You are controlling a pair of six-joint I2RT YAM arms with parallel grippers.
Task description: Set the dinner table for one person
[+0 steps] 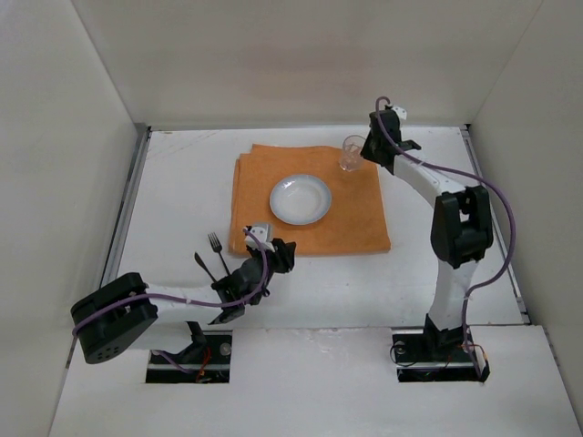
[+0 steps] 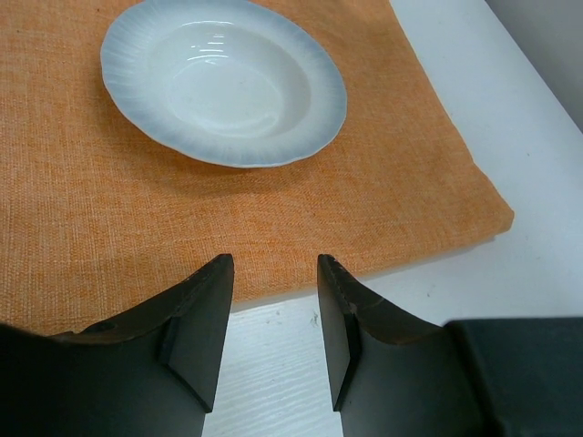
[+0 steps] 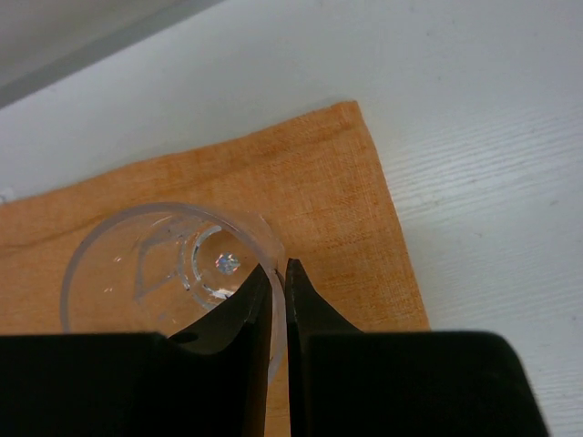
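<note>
Left arm [image 1: 182, 296] reached low over the white, panel-walled surface [image 1: 364, 282]. The left jaws stood parted and empty at the 6 o'clock edge of the orange mat [image 1: 355, 228]. Fork [image 1: 217, 250] and knife [image 1: 205, 267] lay side by side on bare surface at the mat's 7 o'clock, just beside that arm. A white bowl [image 1: 301, 199] sat at the mat's middle. The right jaws were narrow, pinching the rim of the glass [image 1: 352, 153], which stood upright at the mat's 1 o'clock corner.
</note>
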